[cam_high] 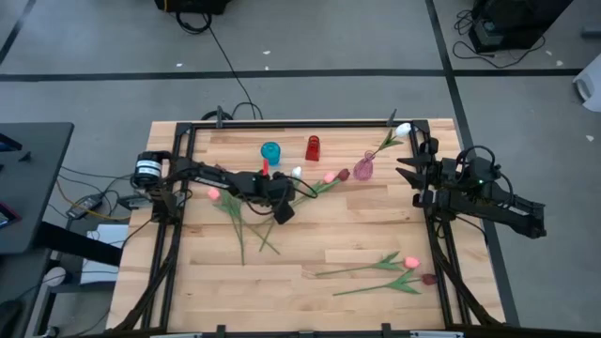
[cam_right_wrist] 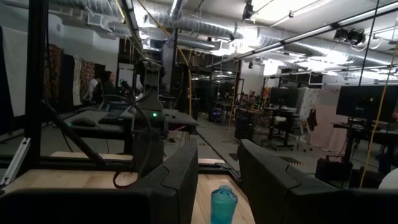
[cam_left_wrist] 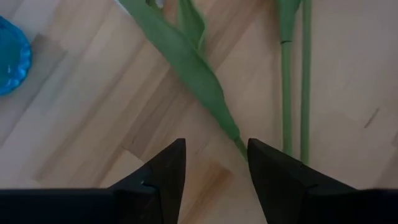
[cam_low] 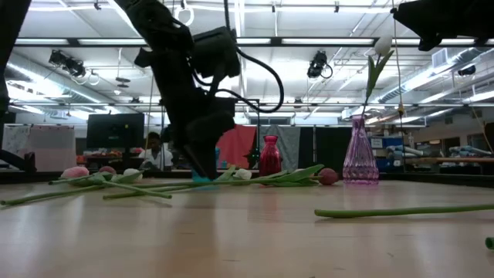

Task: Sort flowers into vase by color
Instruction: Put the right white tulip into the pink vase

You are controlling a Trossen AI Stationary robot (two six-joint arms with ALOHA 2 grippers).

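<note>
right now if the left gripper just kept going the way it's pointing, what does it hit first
Most likely the green leaf of a tulip lying on the table: its tip sits just ahead of the open left gripper, near one finger. Two green stems lie beside it. Depth is unclear; the gripper may reach bare wood first.

grey floor with dark tape lines surrounds the wooden counter; beyond, ceiling strip lights, exposed ducts, desks with monitors.

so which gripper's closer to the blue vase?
Left. The left gripper is just in front of the blue vase, mid-table; the right gripper waits at the table's right edge.
</note>
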